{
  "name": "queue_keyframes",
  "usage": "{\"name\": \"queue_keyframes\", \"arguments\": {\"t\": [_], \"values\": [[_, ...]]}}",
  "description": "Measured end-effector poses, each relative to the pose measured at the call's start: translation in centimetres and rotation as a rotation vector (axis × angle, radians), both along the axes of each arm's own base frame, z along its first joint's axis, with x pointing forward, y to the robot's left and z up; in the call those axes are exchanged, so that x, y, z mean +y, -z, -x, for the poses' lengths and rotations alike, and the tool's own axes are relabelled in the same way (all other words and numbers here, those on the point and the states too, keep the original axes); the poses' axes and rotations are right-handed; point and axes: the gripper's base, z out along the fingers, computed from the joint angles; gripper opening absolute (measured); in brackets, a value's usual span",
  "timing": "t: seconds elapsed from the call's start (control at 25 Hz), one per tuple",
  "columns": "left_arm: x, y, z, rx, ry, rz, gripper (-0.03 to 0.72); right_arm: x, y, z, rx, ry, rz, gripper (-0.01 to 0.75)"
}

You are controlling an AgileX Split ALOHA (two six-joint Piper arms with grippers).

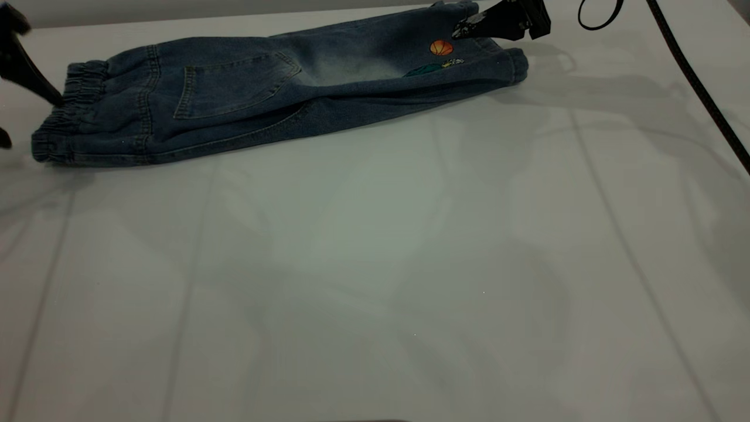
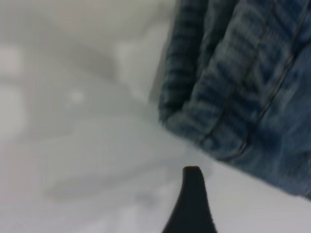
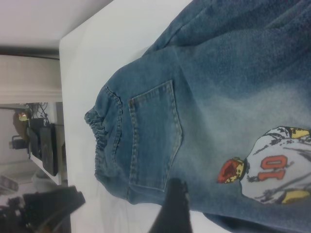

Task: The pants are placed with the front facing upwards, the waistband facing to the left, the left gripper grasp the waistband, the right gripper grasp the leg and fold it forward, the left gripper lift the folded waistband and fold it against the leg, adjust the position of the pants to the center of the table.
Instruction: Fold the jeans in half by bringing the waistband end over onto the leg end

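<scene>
Exterior view, right gripper (image 1: 463,29): you see it at the far right, hovering over the leg end of the pants (image 1: 281,88); its black fingertip sits just above the denim near the cuff. You cannot tell whether its fingers are apart or closed.
Right wrist view, right gripper: only one dark fingertip (image 3: 174,206) shows, close over the edge of the denim.
Left gripper (image 1: 26,76): you find it at the far left edge, its dark finger reaching the waistband (image 1: 58,126). Contact cannot be confirmed, and its opening cannot be told either.
Left wrist view, left gripper: one black fingertip (image 2: 193,194) shows, near the ruched waistband (image 2: 194,97) but apart from it, with bare table between.
Writing: the number "10" in orange on a printed player figure (image 3: 274,167) on the leg; no other text is readable.
Print: an orange basketball (image 1: 441,47) beside the figure, near the cuff.
Pants: they lie folded lengthwise into a long strip at the far side of the table (image 1: 375,264), waistband left, cuff right, a patch pocket (image 1: 234,88) facing up.
Cable (image 1: 697,88): a black one runs down the table's right side.
</scene>
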Motion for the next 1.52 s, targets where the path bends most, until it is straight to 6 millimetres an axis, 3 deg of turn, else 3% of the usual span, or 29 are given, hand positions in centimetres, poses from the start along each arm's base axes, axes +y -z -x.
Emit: {"name": "queue_keyframes", "arguments": {"t": [0.16, 0.4, 0.88, 1.52], "values": [[0.0, 0.2, -0.3, 0.016, -0.015, 0.032, 0.539, 0.0, 0.0, 0.0, -0.003, -0.004, 0.0, 0.582], [0.0, 2.6, -0.6, 0.08, -0.057, 0.072, 0.54, 0.1, -0.1, 0.2, -0.002, -0.022, -0.007, 0.582], [0.5, 5.0, -1.1, 0.089, -0.105, 0.052, 0.538, 0.1, -0.1, 0.2, -0.002, -0.024, -0.008, 0.582], [0.8, 4.9, -2.1, -0.001, -0.159, 0.065, 0.482, 0.2, -0.1, 0.2, -0.007, -0.036, -0.01, 0.582]]}}
